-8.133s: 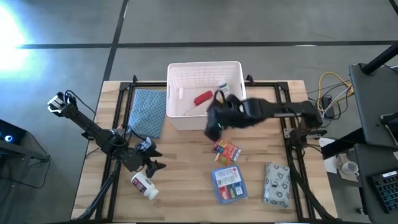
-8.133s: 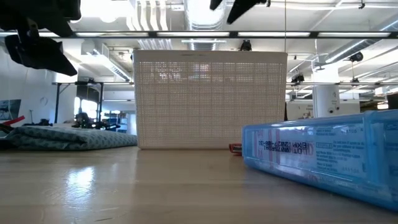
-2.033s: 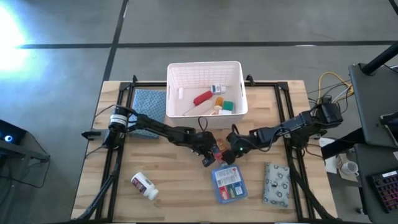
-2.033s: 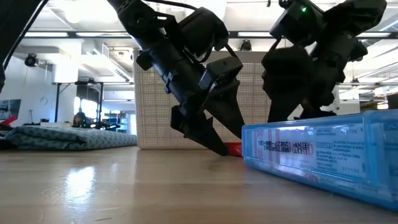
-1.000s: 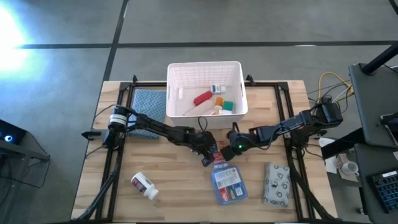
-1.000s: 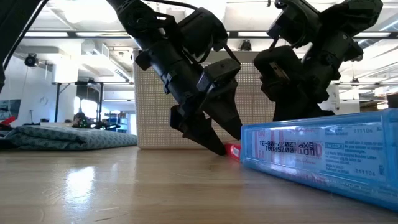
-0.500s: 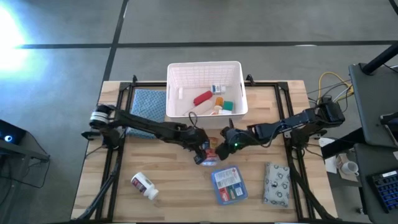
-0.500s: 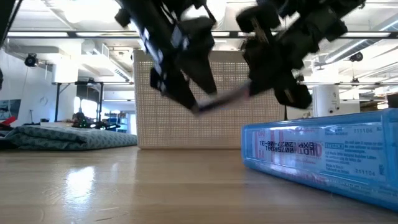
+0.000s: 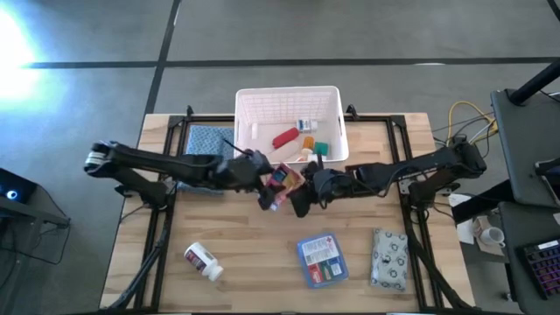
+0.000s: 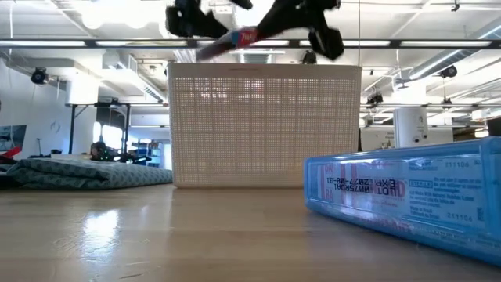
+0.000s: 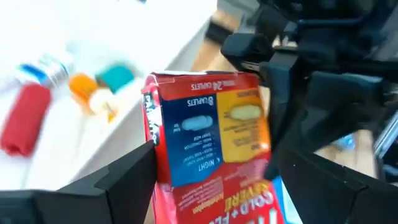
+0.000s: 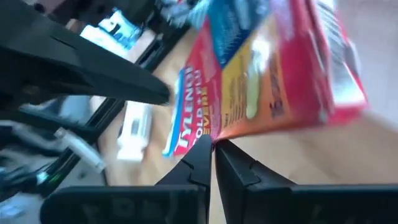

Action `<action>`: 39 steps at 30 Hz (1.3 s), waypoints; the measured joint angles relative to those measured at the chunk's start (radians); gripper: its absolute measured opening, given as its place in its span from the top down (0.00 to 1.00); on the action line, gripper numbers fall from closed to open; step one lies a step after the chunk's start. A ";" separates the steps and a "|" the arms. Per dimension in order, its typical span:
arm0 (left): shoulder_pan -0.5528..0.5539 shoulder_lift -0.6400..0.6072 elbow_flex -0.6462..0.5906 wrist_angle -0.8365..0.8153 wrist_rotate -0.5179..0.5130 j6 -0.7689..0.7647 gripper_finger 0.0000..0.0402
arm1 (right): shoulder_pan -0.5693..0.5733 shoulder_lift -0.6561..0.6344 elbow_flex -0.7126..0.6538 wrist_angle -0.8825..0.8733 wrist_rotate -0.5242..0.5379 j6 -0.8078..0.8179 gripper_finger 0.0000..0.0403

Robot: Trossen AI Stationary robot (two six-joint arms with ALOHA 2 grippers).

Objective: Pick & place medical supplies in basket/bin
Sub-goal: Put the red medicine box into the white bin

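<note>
A red medicine box (image 9: 284, 178) hangs in the air just in front of the near wall of the white basket (image 9: 287, 89). My left gripper (image 9: 271, 191) comes from the left and my right gripper (image 9: 299, 194) from the right, and both are on the box. In the low view the box (image 10: 246, 35) shows above the basket's top edge (image 10: 264, 69). A red tube (image 9: 286, 137) and a few small items lie in the basket. A white pill bottle (image 9: 203, 260), a flat blue pack (image 9: 322, 260) and a patterned pouch (image 9: 390, 259) lie flat on the table. My left gripper pinches the box's two long side edges (image 11: 154, 155) between its fingers (image 11: 124, 180), with the printed face (image 11: 211, 137) showing between them. The box is lifted clear of the table. My right gripper pinches the box's thin lower edge (image 12: 217, 134) between its two nearly closed fingertips (image 12: 200, 163). It comes from the table's right side. The box stands tilted beyond the fingers, clear of the table.
A blue textured cloth (image 9: 208, 153) lies left of the basket. The blue pack (image 10: 407, 196) fills the near right of the low view. Bare wood lies between the pill bottle and the blue pack, under the two grippers.
Both grippers have risen from the table with the red box and gone toward the far edge and a little left, toward the basket. The box, on the table a second ago, is now lifted clear, about level with the basket's top.
</note>
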 joint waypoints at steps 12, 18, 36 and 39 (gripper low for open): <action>0.053 -0.141 0.007 0.019 -0.142 0.192 0.25 | -0.068 0.000 0.252 -0.218 0.247 -0.142 0.98; 0.152 -0.123 0.009 0.098 -0.138 0.274 0.25 | -0.185 0.000 0.273 -0.242 0.238 -0.175 0.98; 0.316 -0.113 0.000 -0.206 -0.127 0.245 0.25 | -0.331 0.000 0.264 -0.602 0.223 -0.130 0.86; 0.262 -0.135 0.000 -0.213 -0.127 0.214 0.25 | -0.325 0.000 0.263 -0.651 0.210 -0.106 0.75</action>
